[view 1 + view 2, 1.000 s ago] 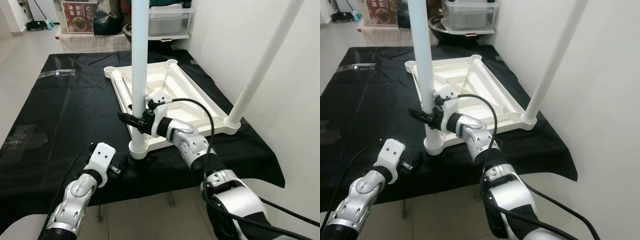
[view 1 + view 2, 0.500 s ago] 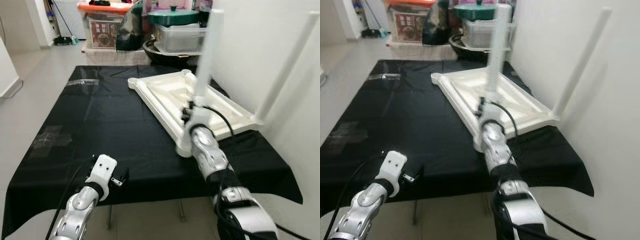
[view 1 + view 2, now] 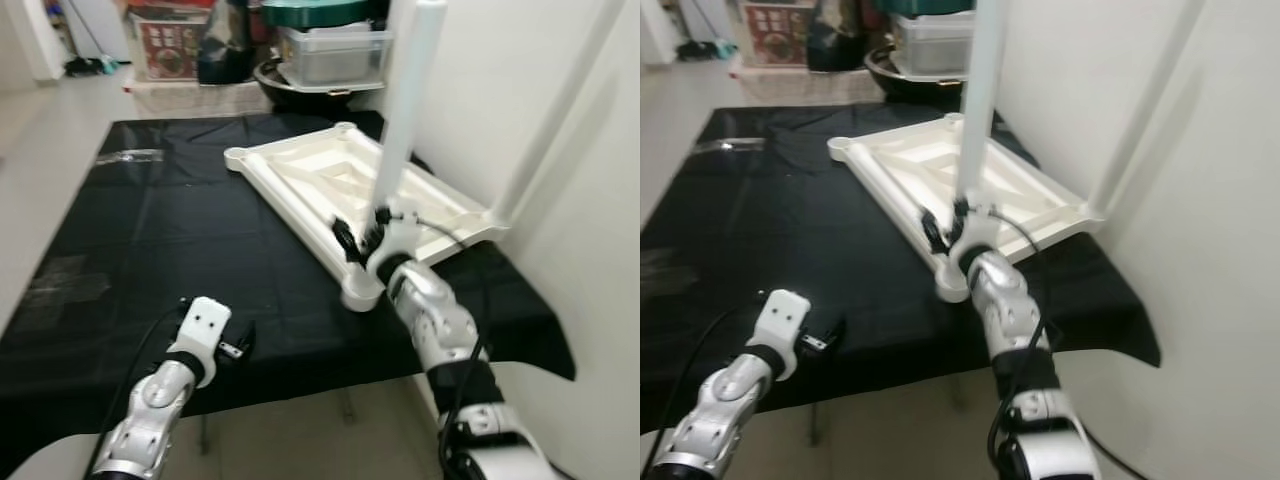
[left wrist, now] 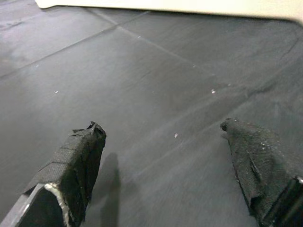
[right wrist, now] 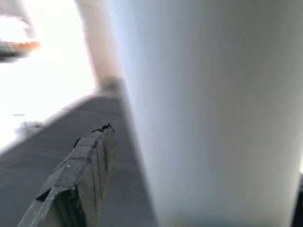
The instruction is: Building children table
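Pincer on my left (image 3: 243,343) hangs wide open and empty just over the black cloth (image 3: 150,230) at the near edge, while farther on my right pincer (image 3: 352,240) has its fingers around the near white leg (image 3: 405,110), standing up from the upside-down white tabletop (image 3: 330,180).

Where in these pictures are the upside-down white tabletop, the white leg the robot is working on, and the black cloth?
white tabletop (image 3: 300,175): left eye view, on its ribbed underside.
white leg (image 3: 405,110): left eye view, midway up the tube.
black cloth (image 3: 160,230): left eye view, on a bare stretch left of the tabletop.
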